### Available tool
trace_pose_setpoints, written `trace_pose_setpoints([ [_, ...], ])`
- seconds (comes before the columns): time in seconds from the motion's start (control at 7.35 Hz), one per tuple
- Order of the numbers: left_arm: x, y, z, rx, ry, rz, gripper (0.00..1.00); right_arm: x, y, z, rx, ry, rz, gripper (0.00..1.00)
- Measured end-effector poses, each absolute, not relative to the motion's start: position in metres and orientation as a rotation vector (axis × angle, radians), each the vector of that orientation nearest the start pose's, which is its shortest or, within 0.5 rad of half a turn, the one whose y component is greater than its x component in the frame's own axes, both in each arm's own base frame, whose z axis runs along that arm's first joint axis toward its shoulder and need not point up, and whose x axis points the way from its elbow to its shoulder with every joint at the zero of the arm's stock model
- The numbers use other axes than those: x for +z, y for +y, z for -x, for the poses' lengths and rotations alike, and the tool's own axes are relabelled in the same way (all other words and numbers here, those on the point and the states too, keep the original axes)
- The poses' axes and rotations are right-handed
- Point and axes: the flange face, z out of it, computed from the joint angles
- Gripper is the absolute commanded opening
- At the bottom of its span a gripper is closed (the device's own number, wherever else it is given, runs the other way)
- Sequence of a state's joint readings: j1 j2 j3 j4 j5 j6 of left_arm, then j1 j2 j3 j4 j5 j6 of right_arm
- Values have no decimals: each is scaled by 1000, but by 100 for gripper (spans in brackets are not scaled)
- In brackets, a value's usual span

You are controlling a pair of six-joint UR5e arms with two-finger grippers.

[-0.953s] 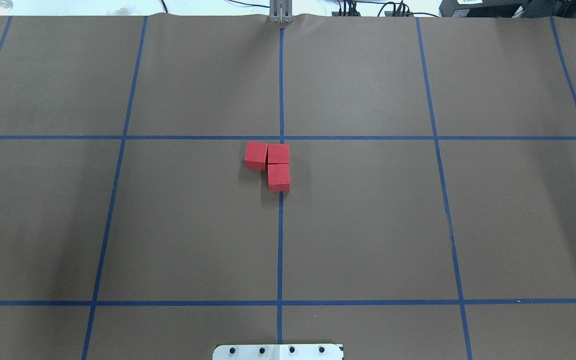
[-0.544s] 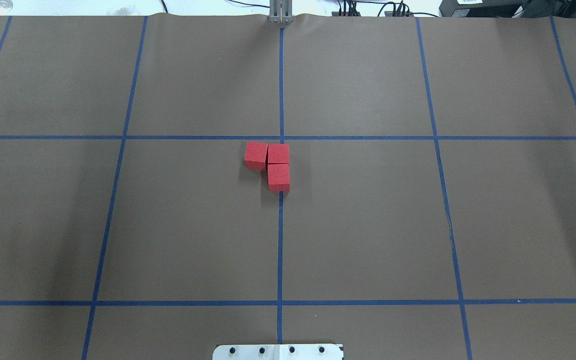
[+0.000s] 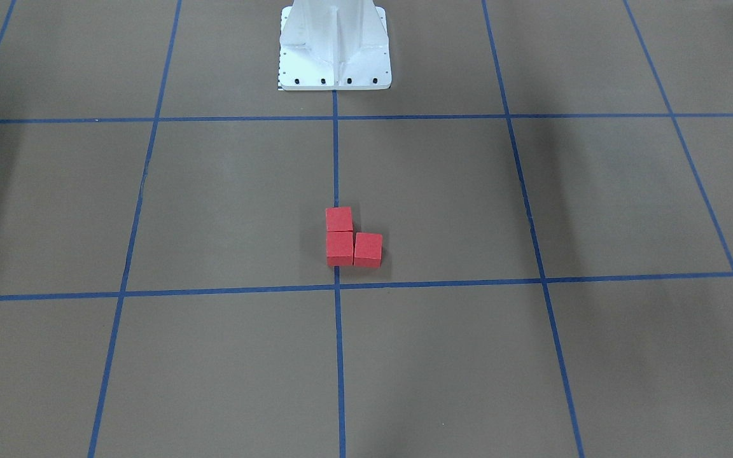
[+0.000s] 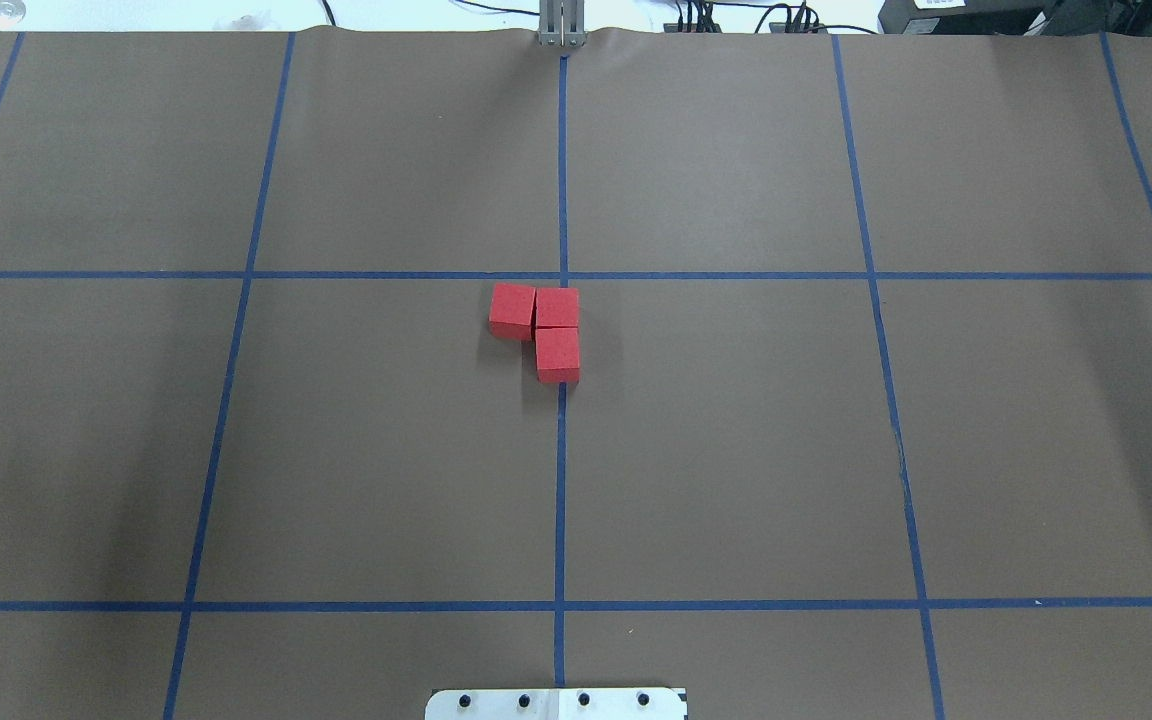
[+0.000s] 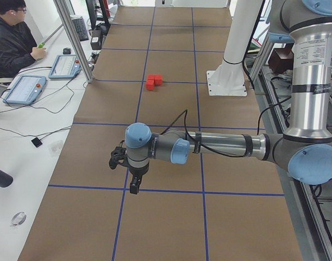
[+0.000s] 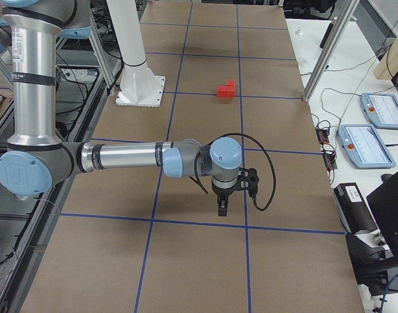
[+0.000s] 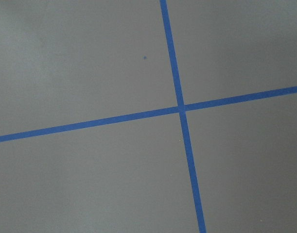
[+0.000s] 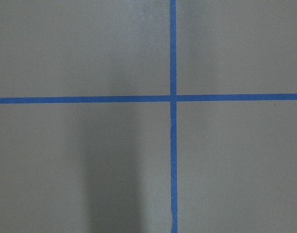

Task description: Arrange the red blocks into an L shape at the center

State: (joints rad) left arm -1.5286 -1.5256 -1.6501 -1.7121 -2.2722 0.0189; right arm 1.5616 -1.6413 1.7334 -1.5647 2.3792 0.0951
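The red blocks [image 4: 557, 307] lay touching one another on the table [image 4: 736, 450] in an L. Seen from overhead, two sat side by side just on the robot's side of the center [image 4: 563, 275]. The third sat against the right one of that pair, nearer the robot, on the blue tape line [image 4: 560, 480] that ran toward the white base plate [image 4: 556, 704]. The left gripper [image 5: 134, 186] hung pointing down over the table near its left end, well apart from the blocks. The right gripper [image 6: 221, 207] hung likewise near the right end, the blocks far from it too. How far open either gripper stood could not be told, but both held nothing
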Motion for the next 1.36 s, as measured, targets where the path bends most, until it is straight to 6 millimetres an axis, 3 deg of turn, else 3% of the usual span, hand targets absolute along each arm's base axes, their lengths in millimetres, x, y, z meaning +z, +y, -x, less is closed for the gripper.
trace_pose_setpoints([
  [0.68, 613, -489, 48, 131, 737, -193, 100, 608, -468, -57, 41, -813, -52, 99],
  [1.36, 616, -486, 48, 122, 737, -183, 100, 608, -467, -57, 41, -818, -51, 99],
])
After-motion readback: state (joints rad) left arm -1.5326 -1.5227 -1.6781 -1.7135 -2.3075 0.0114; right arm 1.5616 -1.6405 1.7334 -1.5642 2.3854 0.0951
